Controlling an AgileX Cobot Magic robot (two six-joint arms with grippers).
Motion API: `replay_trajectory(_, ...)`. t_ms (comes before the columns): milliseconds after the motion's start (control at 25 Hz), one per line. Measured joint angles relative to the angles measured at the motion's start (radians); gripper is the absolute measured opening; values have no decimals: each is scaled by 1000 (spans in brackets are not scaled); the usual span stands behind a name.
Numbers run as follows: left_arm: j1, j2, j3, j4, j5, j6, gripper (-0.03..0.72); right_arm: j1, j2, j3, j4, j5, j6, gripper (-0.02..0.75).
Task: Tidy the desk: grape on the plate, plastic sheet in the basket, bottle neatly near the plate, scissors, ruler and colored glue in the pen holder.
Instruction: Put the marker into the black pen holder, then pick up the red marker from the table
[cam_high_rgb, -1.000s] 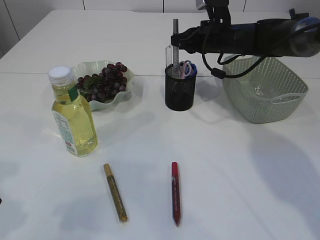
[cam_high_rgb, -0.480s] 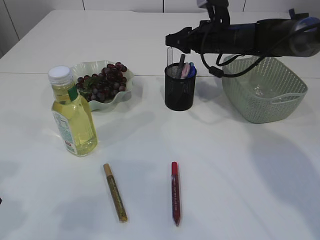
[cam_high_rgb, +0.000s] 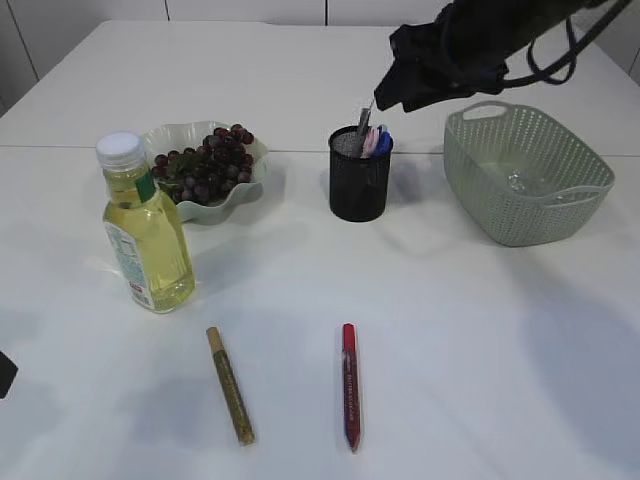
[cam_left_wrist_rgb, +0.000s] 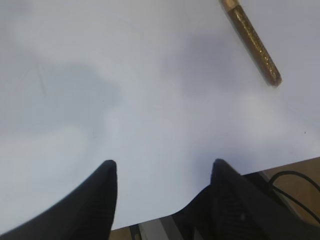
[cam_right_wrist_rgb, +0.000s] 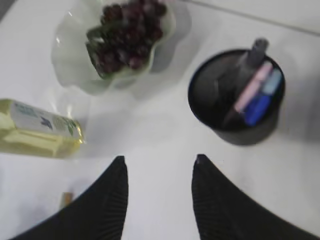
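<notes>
1. Open desk (cam_high_rgb: 480, 330) lies bare right of the red pen (cam_high_rgb: 350, 385).
2. The bottle (cam_high_rgb: 145, 230) stands in front of the plate (cam_high_rgb: 165, 135), blocking a near-side approach.
3. The cup (cam_high_rgb: 359, 180) and basket (cam_high_rgb: 525, 175) stand apart, leaving a gap.

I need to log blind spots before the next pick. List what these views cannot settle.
- Pen holder contents: right wrist view blurred, exterior too small; ruler and scissors not separable.
- Basket: plastic sheet only a faint glint in the exterior view; unconfirmed.
- Gold glue pen: cap end cut off by the left wrist view's top edge.
</notes>
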Motion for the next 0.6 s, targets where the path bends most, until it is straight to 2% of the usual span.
replay_trajectory(160, 0, 0, 0, -2, -23, 0, 435, 43, -70, 0, -245, 87, 217, 345)
replay_trajectory(360, 0, 0, 0, -2, -54, 0, 435, 116, -101, 5, -326, 147, 356, 345)
replay_trajectory(600, 0, 0, 0, -2, -66, 0, 435, 253, -104, 94, -448, 169, 507, 345)
